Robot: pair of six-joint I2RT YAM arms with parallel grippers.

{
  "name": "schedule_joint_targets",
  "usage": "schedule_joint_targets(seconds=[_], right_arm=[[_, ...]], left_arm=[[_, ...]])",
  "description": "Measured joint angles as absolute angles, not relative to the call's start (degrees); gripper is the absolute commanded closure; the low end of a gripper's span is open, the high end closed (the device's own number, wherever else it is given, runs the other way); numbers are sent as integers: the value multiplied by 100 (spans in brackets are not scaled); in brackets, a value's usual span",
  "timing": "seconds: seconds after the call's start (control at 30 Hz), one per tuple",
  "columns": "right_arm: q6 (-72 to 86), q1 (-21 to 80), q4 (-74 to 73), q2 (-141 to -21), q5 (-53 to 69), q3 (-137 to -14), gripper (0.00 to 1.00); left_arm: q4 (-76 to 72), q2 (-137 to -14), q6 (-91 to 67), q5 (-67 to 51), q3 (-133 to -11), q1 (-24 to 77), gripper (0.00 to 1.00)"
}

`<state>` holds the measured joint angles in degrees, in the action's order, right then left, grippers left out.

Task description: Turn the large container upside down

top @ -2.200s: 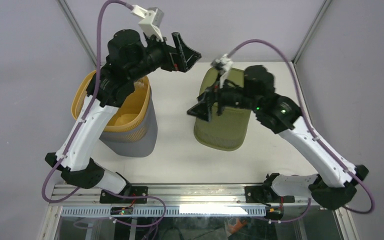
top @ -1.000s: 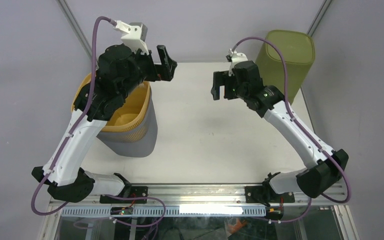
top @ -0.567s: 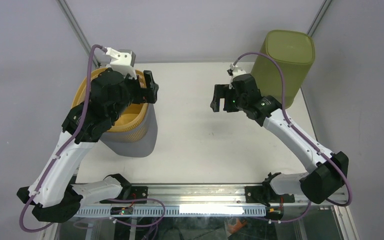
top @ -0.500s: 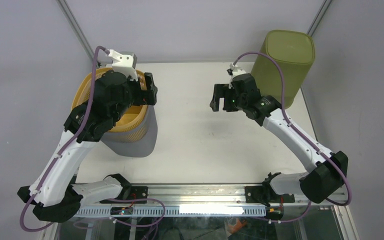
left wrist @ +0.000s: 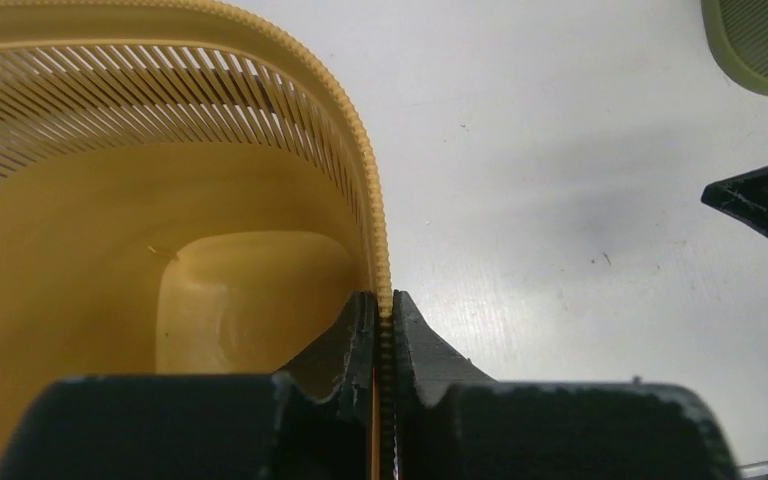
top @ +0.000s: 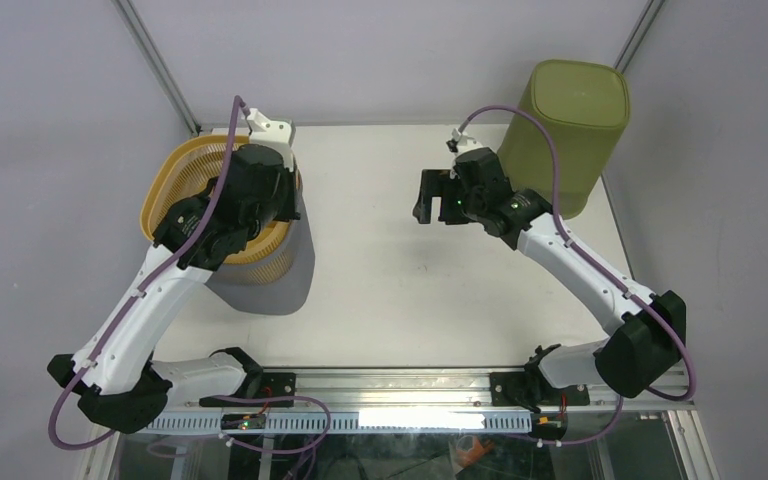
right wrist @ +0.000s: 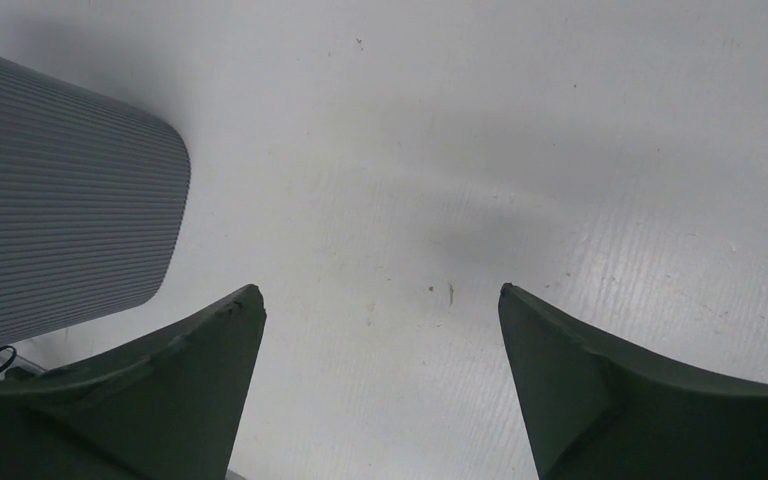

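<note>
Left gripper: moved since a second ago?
Yes. The left gripper dropped toward the near-left onto the yellow basket, whose right rim it now pinches.

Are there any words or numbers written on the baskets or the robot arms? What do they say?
None: no word, number, label or sign can be read in any view.
The yellow basket is plain plastic with no print.
The green container shows no label.
The gray ribbed bin shows no marking either.
</note>
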<state>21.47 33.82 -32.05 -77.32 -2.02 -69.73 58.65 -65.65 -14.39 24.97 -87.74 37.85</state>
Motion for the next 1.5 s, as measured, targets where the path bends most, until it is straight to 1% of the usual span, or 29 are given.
schedule_joint_targets(seconds=[0.23, 0.4, 0.47, 0.6, 0.63, 0.67, 0.77, 1.07, 1.23, 1.5], right_arm=[[2598, 3382, -3065, -7728, 196, -6997, 8], [3251, 3356, -3074, -7728, 528, -7363, 12], [3439, 3345, -3085, -7730, 705, -7625, 18], [3774, 3339, -2976, -7684, 967, -8068, 45], [3872, 3341, -2908, -7620, 993, -8066, 49], [3944, 3341, -2851, -7553, 1007, -8040, 51], [4268, 3356, -2550, -7266, 1046, -7815, 52], [5063, 3479, -2152, -7153, 991, -7741, 44], [5297, 3625, -2086, -7199, 871, -7787, 45], [5369, 3820, -2320, -7391, 585, -8036, 50]], left_arm=[[6014, -6692, -1415, 2362, -9013, 3743, 100], [5618, -6897, -1544, 1647, -9094, 3739, 100], [5363, -7063, -1573, 1315, -9196, 3741, 100], [4906, -7603, -1586, 849, -9734, 3743, 100], [4797, -7701, -1586, 773, -9828, 3743, 100], [4692, -7811, -1586, 679, -9937, 3743, 100], [4447, -8075, -1592, 368, -10193, 3752, 100], [4292, -8554, -1586, 104, -10545, 3994, 100], [4370, -8689, -1553, 104, -10761, 4119, 100], [4362, -8888, -1452, 150, -10995, 4357, 100]])
